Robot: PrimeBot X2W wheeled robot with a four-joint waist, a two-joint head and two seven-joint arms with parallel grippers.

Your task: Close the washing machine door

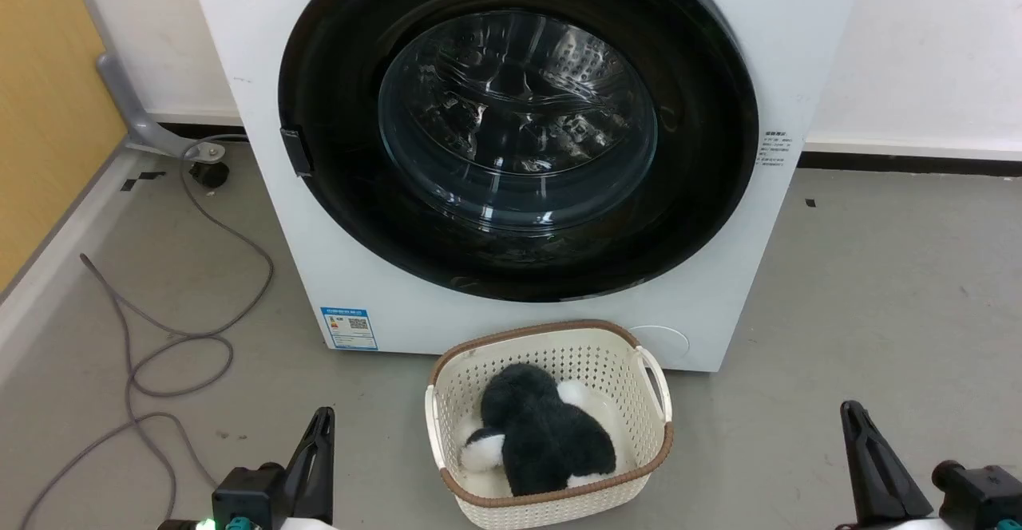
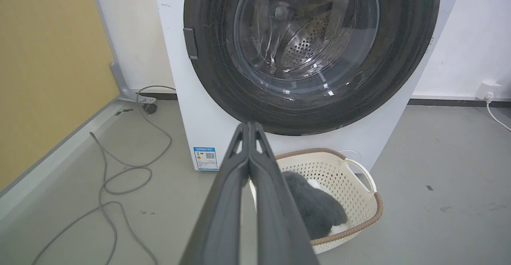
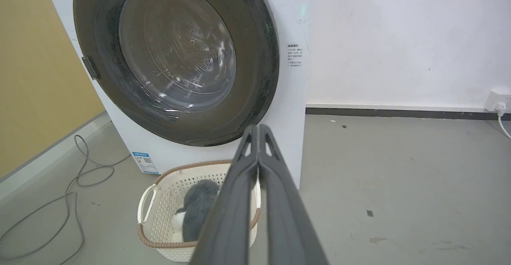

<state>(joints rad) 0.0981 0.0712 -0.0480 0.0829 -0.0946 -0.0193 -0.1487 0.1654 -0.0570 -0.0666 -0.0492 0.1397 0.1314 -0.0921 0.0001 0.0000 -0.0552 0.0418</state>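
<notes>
— Both arms idle? Where's the washing machine door [image 1: 517, 127]?
— Flush against the front of the washing machine [image 1: 247, 75], apparently shut; no gap shows at its black rim.
— And the jaws?
— Clenched on nothing, left gripper [image 2: 248, 126] and right gripper [image 3: 258, 128] alike, well short of it, near the laundry basket [image 1: 543, 329]. Little seems left to do.
</notes>
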